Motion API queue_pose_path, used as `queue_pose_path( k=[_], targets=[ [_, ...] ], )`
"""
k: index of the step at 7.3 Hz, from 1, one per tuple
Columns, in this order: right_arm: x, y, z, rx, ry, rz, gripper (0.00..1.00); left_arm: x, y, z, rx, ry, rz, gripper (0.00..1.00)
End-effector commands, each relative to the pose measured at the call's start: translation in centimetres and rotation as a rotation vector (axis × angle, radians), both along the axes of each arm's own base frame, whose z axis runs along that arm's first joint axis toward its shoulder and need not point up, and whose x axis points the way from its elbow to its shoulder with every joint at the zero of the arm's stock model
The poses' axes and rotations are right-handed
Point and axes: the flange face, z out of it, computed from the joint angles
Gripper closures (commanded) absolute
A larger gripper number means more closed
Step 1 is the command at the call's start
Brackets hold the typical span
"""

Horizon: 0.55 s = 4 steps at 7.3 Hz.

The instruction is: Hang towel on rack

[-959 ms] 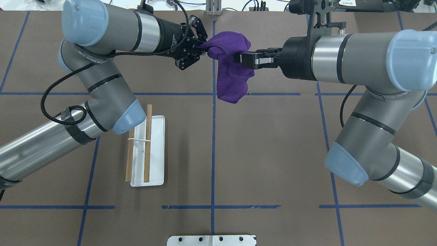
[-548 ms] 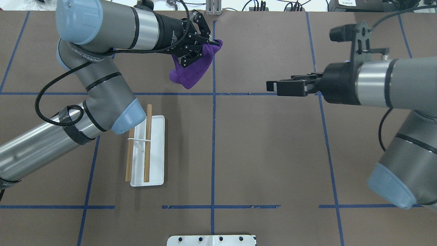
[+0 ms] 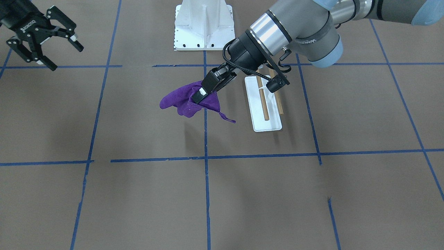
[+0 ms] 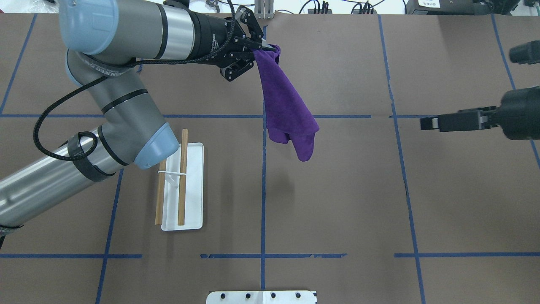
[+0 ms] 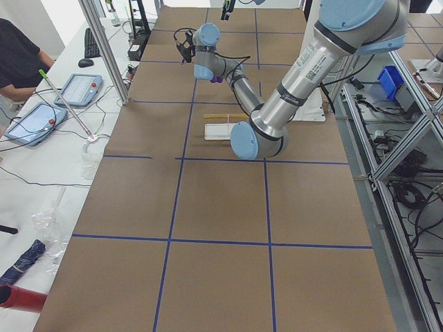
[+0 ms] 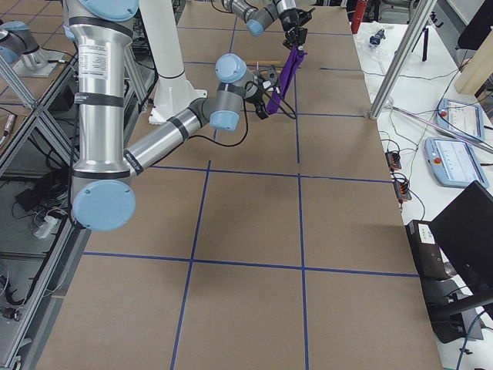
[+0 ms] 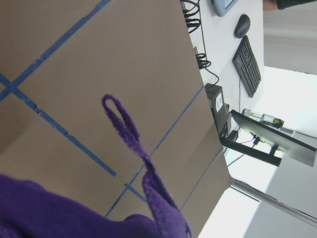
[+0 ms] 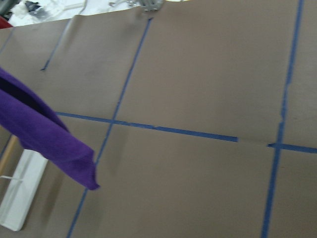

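The towel [image 4: 287, 101] hangs by one top corner from the left gripper [image 4: 262, 47], whose fingers are closed tight on the cloth. In the overhead view this pinch is at the far side of the table [image 4: 346, 202], near 12 o'clock. From there the purple cloth falls long and narrow toward 5 o'clock, and its lower end is folded into two rounded lobes. It does not lie on the table: from the right end of the table I see it hanging in the air below the claw. The left wrist camera shows the thin loop tag [image 7: 118, 116] standing out free from the edge of the cloth.

The rack [image 4: 195, 190] stands on the table at about 7 o'clock from the towel, well apart from it, and the towel is not yet on it. Its two wooden dowels [image 4: 182, 185] lie parallel. One is over the white base, the other just outside the base's left edge, with its far end hidden under the elbow of the left arm.

The right gripper [image 3: 64, 52] is at about 3 o'clock from the towel's lower end, well apart, with its fingers spread wide.

The big white pedestal [image 3: 204, 24] stands at the table's near edge, at 6 o'clock.
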Motion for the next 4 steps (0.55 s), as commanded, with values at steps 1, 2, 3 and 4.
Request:
queue_pose_path(
  k=[1, 2, 3, 4],
  targets=[
    [4.2, -3.0, 9.7, -0.085, 0.147, 0.054, 0.00, -1.5, 2.0, -2.4, 0.057, -0.016, -0.113, 1.00],
    [6.3, -4.0, 11.6, -0.103, 0.243, 0.050, 0.00, -0.1, 4.9, -3.8, 0.102, -0.091, -0.166, 1.00],
    [8.5, -4.6, 13.3, -0.109, 0.338, 0.022, 0.00, 1.6, 7.3, -4.3, 0.138, -0.172, -0.215, 1.00],
    [9.8, -4.9, 14.8, -0.133, 0.408, -0.009, 0.00, 2.9, 8.4, -4.0, 0.135, -0.219, -0.248, 1.00]
  ],
)
